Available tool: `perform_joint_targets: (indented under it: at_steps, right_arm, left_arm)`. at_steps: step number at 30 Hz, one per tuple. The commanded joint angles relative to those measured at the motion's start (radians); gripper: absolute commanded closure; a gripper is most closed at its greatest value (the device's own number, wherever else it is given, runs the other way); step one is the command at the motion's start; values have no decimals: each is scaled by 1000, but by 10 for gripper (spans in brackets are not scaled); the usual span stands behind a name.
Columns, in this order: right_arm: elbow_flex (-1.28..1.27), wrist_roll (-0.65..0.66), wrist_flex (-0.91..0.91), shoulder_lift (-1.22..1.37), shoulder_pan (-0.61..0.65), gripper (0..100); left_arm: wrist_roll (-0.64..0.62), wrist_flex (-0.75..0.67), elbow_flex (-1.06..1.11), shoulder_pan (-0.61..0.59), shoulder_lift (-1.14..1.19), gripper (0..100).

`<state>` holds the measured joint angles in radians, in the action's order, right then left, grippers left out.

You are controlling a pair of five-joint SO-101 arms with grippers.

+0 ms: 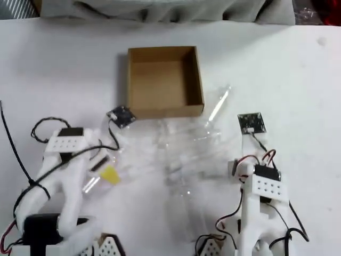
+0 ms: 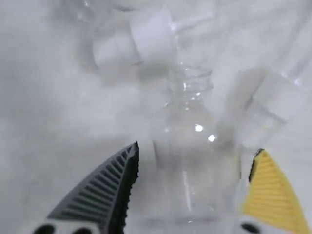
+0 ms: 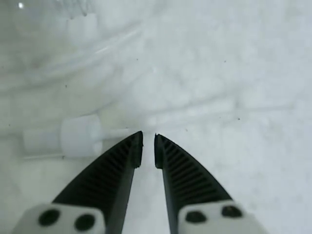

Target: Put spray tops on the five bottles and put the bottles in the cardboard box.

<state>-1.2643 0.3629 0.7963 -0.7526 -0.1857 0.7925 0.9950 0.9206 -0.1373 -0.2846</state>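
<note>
My left gripper [image 2: 195, 153] is open, its black and yellow fingers on either side of a clear bottle [image 2: 195, 161] that lies on the white table, threaded neck [image 2: 191, 87] bare and pointing away. White spray tops [image 2: 152, 35] [image 2: 273, 100] lie beyond it. In the high view the yellow finger [image 1: 110, 175] sits left of a faint cluster of clear bottles [image 1: 181, 160]. My right gripper [image 3: 148, 146] is shut with nothing in it, just above the table beside a white spray top [image 3: 80, 136]. The cardboard box [image 1: 165, 80] stands empty at the back centre.
A clear bottle lies right of the box. Small camera boards [image 1: 120, 117] [image 1: 250, 124] and loose cables hang off both arms. Crumpled grey cloth [image 1: 170, 10] lines the far edge.
</note>
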Motion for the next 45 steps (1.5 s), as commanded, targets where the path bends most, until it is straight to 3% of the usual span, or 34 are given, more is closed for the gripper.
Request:
perform_joint_targets:
  at_steps: [1, 7, 12, 20, 24, 29, 32, 35, 40, 45]
  right_arm:
    - [5, 12, -13, -16, 19, 982]
    - [5, 12, -12, -16, 36, 982]
    - [5, 12, -10, -16, 36, 982]
    - [5, 12, -8, -16, 36, 982]
    - [-6, 11, -7, -21, 54, 982]
    - [2, 12, 19, -27, 111, 978]
    - [71, 25, 76, -27, 139, 977]
    - [249, 144, 275, -27, 226, 977]
    - [566, 166, 565, -16, 476, 964]
    - [721, 163, 651, -16, 766, 778]
  left_arm:
    - [11, 12, -48, -8, 2, 705]
    - [-11, 21, -48, -2, -2, 740]
    - [-103, 129, -110, -2, 2, 975]
    - [-250, 298, -230, -12, -4, 979]
    - [-396, 255, -273, -58, -4, 979]
    - [-643, 101, -250, -159, -1, 976]
    - [-684, 32, -227, -232, -4, 976]
    - [-690, -18, -218, -291, 1, 976]
    - [-692, -68, -218, -334, 4, 976]
    - [-692, -101, -218, -363, 5, 976]
